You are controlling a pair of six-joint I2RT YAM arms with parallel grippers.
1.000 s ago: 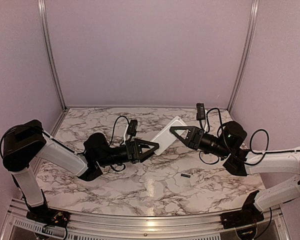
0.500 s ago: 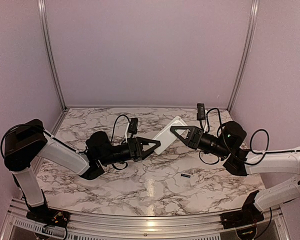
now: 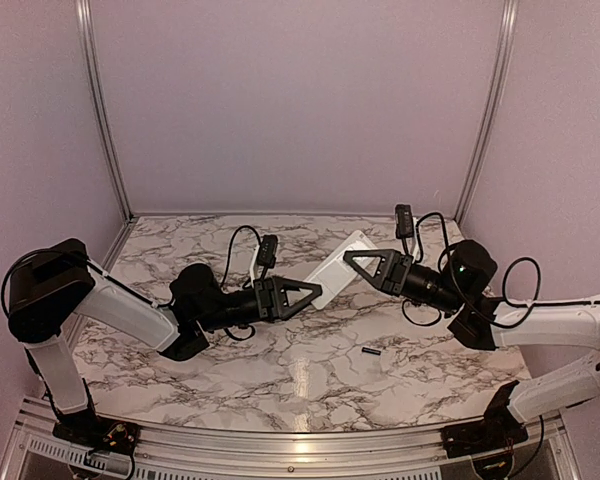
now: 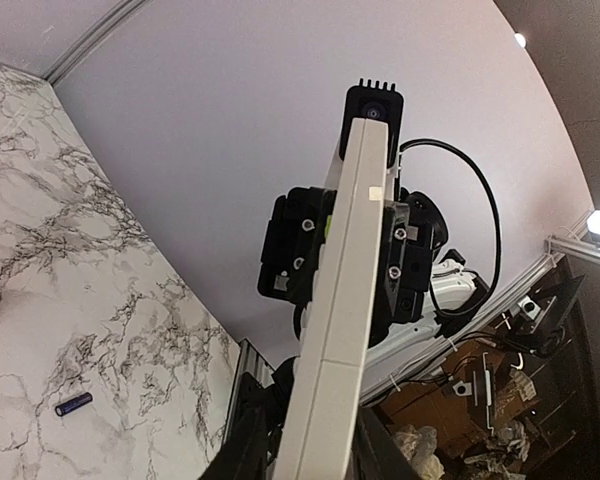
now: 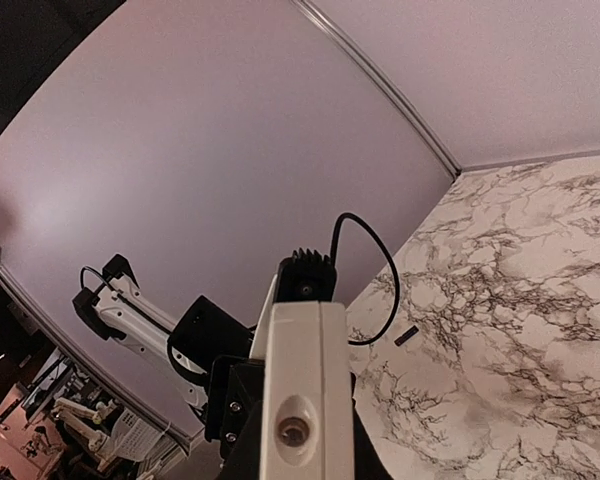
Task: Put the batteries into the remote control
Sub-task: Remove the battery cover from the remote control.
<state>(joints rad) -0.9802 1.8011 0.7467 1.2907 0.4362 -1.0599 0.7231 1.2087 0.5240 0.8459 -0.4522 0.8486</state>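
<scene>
The remote control [image 3: 338,268] is held mid-frame above the tabletop [image 3: 280,372]. Right gripper [image 3: 348,257] jaws clamp one end; left gripper jaws are open around the other. One battery [image 3: 371,353] lies lower right of centre.

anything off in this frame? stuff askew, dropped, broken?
Nothing looks broken or spilled. The slim white plastic remote control is off the marble table, tilted, pinched at one end by the right gripper, with the left gripper open around the other. One tiny black cylindrical battery lies loose on the table, not loaded.
</scene>
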